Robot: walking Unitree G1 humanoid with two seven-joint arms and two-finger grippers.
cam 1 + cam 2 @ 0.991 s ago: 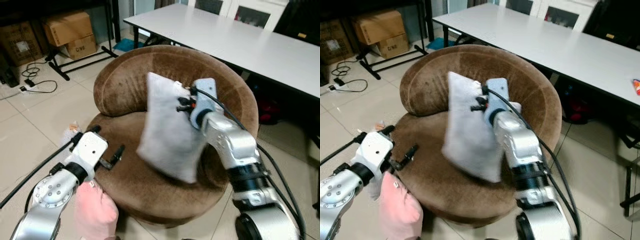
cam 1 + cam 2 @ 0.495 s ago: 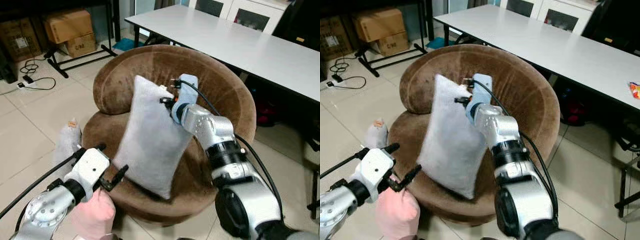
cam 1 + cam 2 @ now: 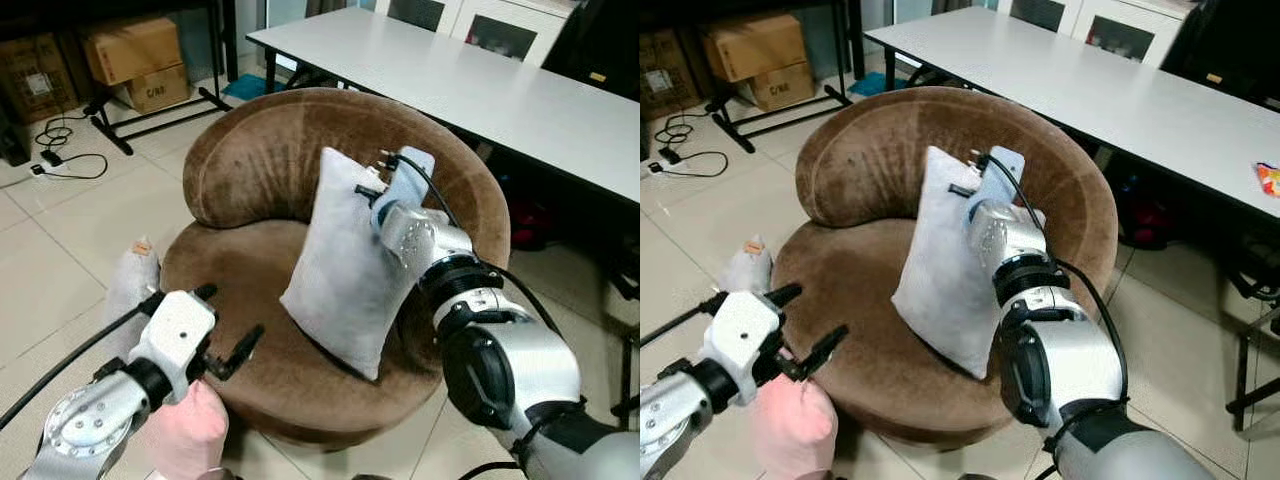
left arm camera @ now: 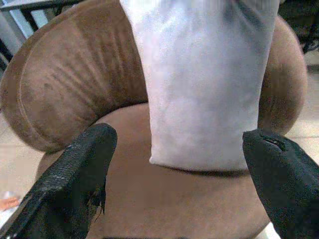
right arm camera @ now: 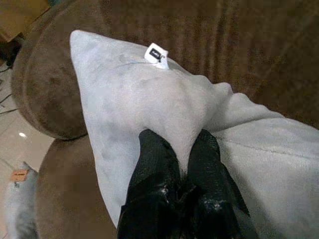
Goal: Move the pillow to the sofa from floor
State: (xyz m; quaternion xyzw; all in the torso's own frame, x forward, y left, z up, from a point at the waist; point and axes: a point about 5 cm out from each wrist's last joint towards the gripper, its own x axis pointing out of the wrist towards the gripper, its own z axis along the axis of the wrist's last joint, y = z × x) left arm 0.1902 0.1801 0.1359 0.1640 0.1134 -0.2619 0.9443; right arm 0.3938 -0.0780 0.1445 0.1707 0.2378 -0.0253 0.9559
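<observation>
A light grey pillow [image 3: 345, 270] stands tilted on the seat of the round brown sofa [image 3: 250, 160], leaning toward the backrest. My right gripper [image 3: 375, 190] is shut on the pillow's upper edge. In the right wrist view, its black fingers [image 5: 158, 164] pinch a fold of the fabric near a small white tag [image 5: 156, 54]. My left gripper [image 3: 228, 320] hovers open at the sofa's front edge, a little short of the pillow. In the left wrist view, the left gripper [image 4: 179, 164] faces the pillow's lower end [image 4: 204, 99] with nothing between its fingers.
A long white table [image 3: 520, 90] runs behind the sofa on the right. Cardboard boxes [image 3: 130, 55], a rack's legs and cables [image 3: 60, 165] lie at the back left. A second grey cushion [image 3: 130, 285] and a pink object [image 3: 185, 430] sit on the tiled floor by my left arm.
The right gripper has swung the pillow to the right and back, from hanging over the seat's front toward the backrest. The left gripper has stayed open near the sofa's front edge.
</observation>
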